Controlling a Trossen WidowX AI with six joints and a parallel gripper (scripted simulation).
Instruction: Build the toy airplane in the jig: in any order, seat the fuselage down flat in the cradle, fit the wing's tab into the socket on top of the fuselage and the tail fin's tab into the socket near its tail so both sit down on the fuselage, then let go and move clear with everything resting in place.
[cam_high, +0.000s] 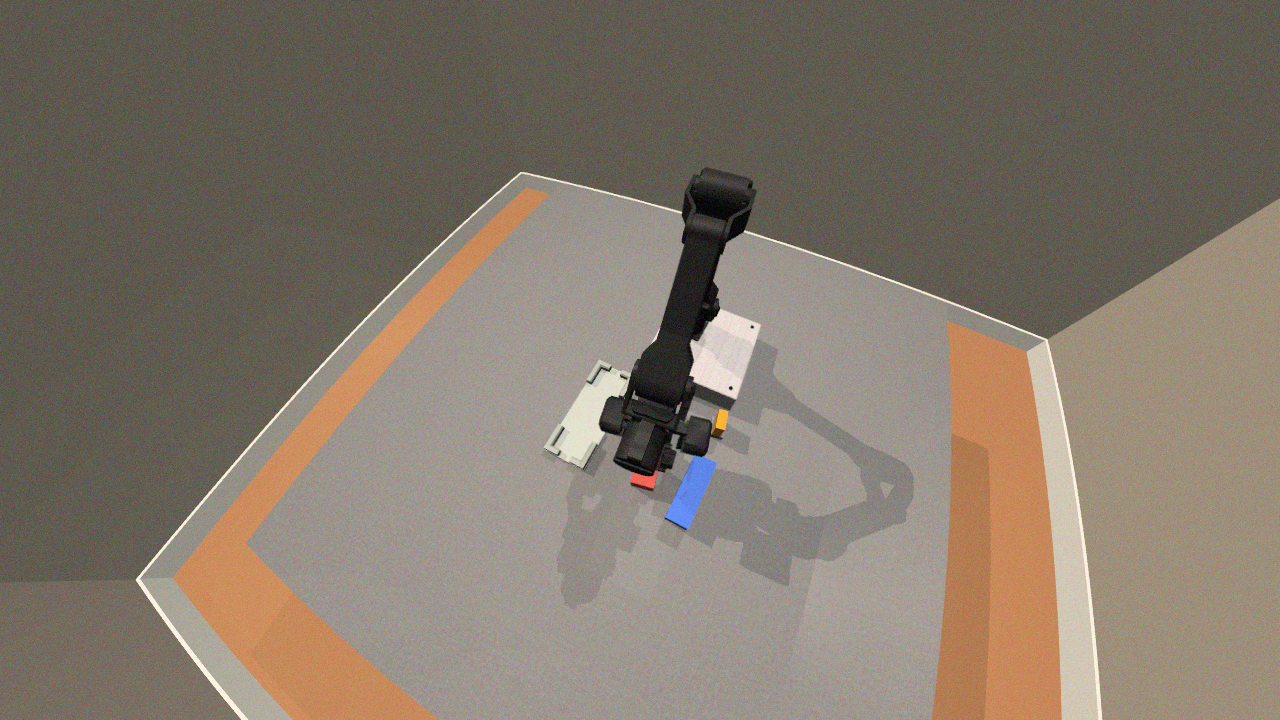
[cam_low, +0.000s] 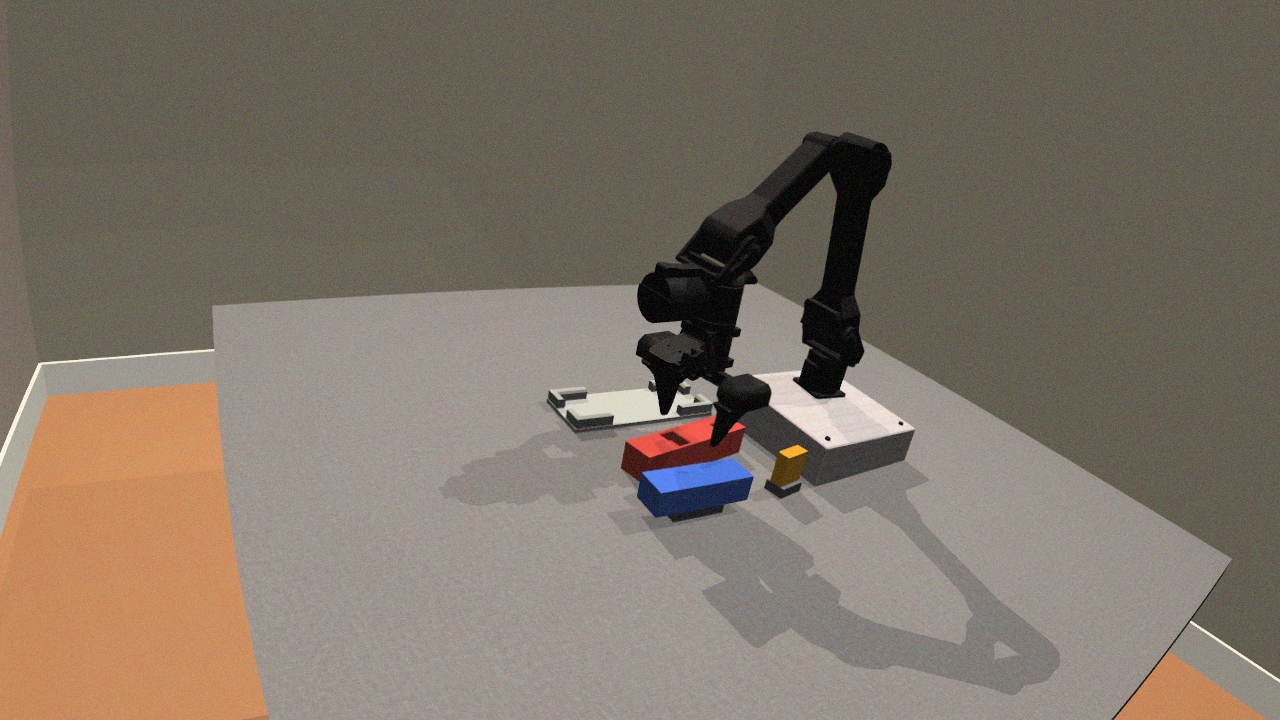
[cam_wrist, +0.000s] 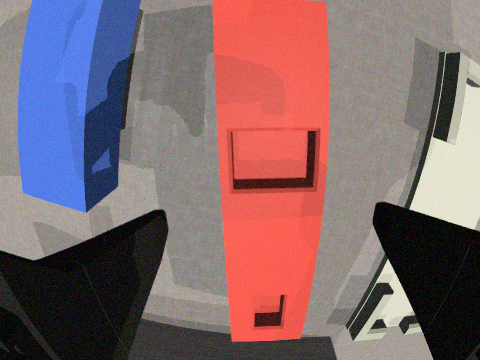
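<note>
The red fuselage (cam_high: 643, 480) (cam_low: 644, 445) (cam_wrist: 272, 240) lies on the table with its two sockets facing up, both empty. My gripper (cam_low: 691, 428) (cam_wrist: 275, 218) is open above it, one fingertip on each side in the wrist view, nothing between them. The arm hides most of the fuselage in the top view. The blue wing (cam_high: 691, 492) (cam_low: 698, 483) (cam_wrist: 55, 110) rests beside the fuselage on a dark support. The yellow tail fin (cam_high: 721, 420) (cam_low: 789, 467) stands upright in a small dark holder. The pale jig cradle (cam_high: 581, 420) (cam_low: 617, 407) (cam_wrist: 445, 185) holds nothing that I can see.
The white base block (cam_high: 733, 353) (cam_low: 845, 425) carries the arm and stands close to the tail fin. The cradle has raised corner brackets and lies on the fuselage's other side from the wing. The grey table (cam_high: 447, 447) (cam_low: 402, 582) extends around the parts.
</note>
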